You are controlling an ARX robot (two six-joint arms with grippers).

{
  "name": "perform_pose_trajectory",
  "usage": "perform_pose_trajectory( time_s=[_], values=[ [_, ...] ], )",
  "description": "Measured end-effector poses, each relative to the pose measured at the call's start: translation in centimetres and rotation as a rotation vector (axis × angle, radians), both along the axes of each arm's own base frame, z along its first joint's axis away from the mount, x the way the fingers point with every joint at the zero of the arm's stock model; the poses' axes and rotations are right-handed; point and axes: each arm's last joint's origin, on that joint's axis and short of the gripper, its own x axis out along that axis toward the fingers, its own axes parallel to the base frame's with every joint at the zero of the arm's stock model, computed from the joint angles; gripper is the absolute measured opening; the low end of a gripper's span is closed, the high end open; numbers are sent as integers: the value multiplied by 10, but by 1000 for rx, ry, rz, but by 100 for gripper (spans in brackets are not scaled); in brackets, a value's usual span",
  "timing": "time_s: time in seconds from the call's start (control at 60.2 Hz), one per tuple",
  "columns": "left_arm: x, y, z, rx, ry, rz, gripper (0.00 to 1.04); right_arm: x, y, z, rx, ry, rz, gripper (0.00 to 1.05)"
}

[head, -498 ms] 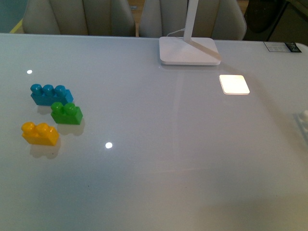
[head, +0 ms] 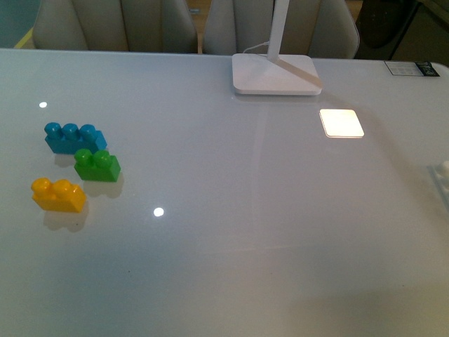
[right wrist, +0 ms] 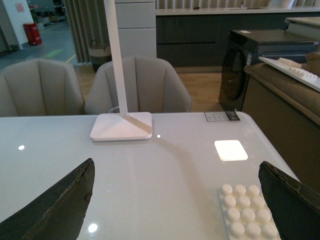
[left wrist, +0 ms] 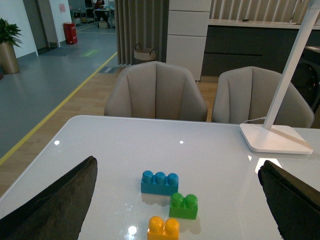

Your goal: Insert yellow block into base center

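Before closing on the yellow block (head: 59,195), lying loose at the left of the table (head: 245,232) just beside the green brick (head: 97,166), lower the left gripper (left wrist: 177,162), spread wide and empty, squarely over the long sides without nudging that neighbour. Grip below the two studs, leaving the underside free. Then carry well across to the base (right wrist: 245,212) at the right edge, by the right gripper (right wrist: 175,167), likewise wide apart and empty, and aim for the middle studs.

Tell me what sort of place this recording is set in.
Probably an office or showroom-like interior: a glossy white table with padded chairs, a desk lamp, and a line-marked corridor behind.
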Motion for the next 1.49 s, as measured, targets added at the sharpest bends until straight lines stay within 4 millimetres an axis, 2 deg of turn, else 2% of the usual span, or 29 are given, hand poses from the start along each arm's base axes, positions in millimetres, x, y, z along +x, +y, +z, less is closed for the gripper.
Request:
perform_pose_trajectory(
  time_s=[0.266, 0.299, 0.382, 0.448, 0.498, 0.614, 0.797, 0.896, 0.913, 1.062, 1.328, 1.494],
  values=[
    [0, 0, 0, 0, 0, 0, 97, 0, 0, 0, 0, 0, 0, 96],
    [0, 0, 0, 0, 0, 0, 97, 1, 0, -2, 31, 50, -57, 96],
    [0, 0, 0, 0, 0, 1, 97, 7, 0, 0, 63, 335, -394, 96],
    [0, 0, 0, 0, 0, 0, 97, 19, -5, -2, 27, 391, -574, 96],
    [0, 0, 0, 0, 0, 0, 97, 27, -11, -4, 32, 401, -616, 96],
    [0, 0, 0, 0, 0, 0, 97, 50, -27, -8, 28, 411, -584, 96],
    [0, 0, 0, 0, 1, 0, 97, 102, -69, -20, -35, 424, -454, 96],
    [0, 0, 0, 0, 1, 0, 97, 137, -96, -37, -101, 467, -378, 96],
    [0, 0, 0, 0, 1, 0, 97, 148, -104, -45, -112, 490, -353, 96],
    [0, 0, 0, 0, 1, 0, 97, 189, -131, -78, -152, 601, -266, 96],
    [0, 0, 0, 0, 1, 0, 97, 232, -165, -118, -136, 654, -174, 96],
    [0, 0, 0, 0, 0, 0, 97, 244, -184, -143, -117, 674, -182, 96]
  ],
)
